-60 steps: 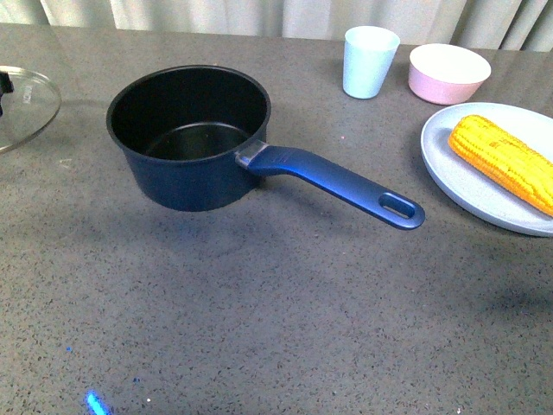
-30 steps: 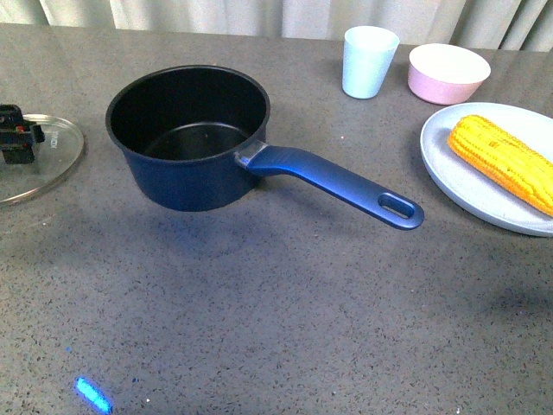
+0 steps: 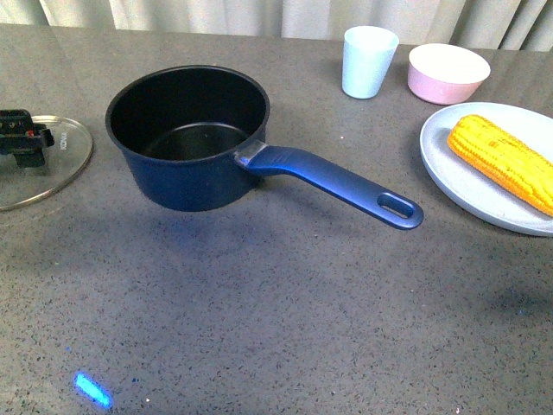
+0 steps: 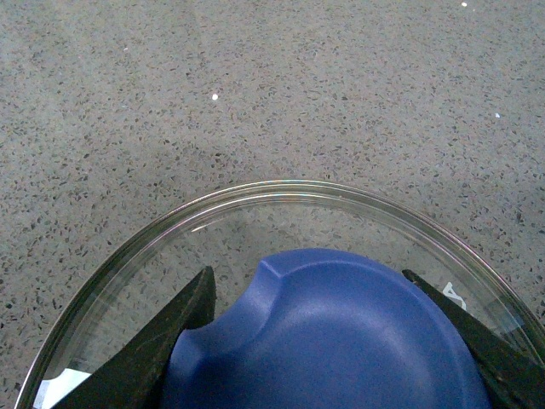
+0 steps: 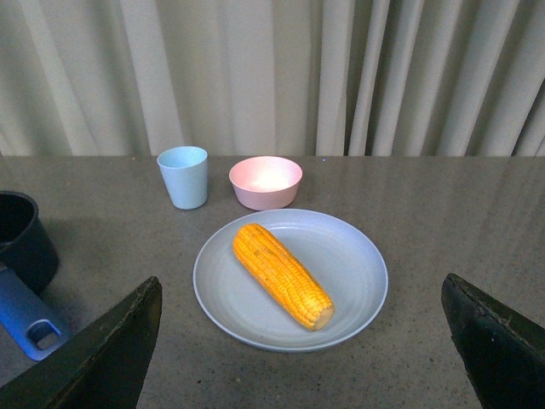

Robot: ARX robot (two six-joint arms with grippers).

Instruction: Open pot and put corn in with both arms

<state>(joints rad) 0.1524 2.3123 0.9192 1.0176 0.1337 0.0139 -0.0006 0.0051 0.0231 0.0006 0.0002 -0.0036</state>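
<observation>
My right gripper [image 5: 302, 279] hangs wide open and empty, facing the corn [image 5: 281, 274] on the plate [image 5: 358, 256] at the counter's [image 3: 276, 328] right edge. The cob's long axis slants across the finger line. My left gripper [image 3: 24, 138] clamps the lid [image 3: 65, 169] at the left edge. The pot [image 3: 186, 143] stands open between, with bare counter beside its handle.
</observation>
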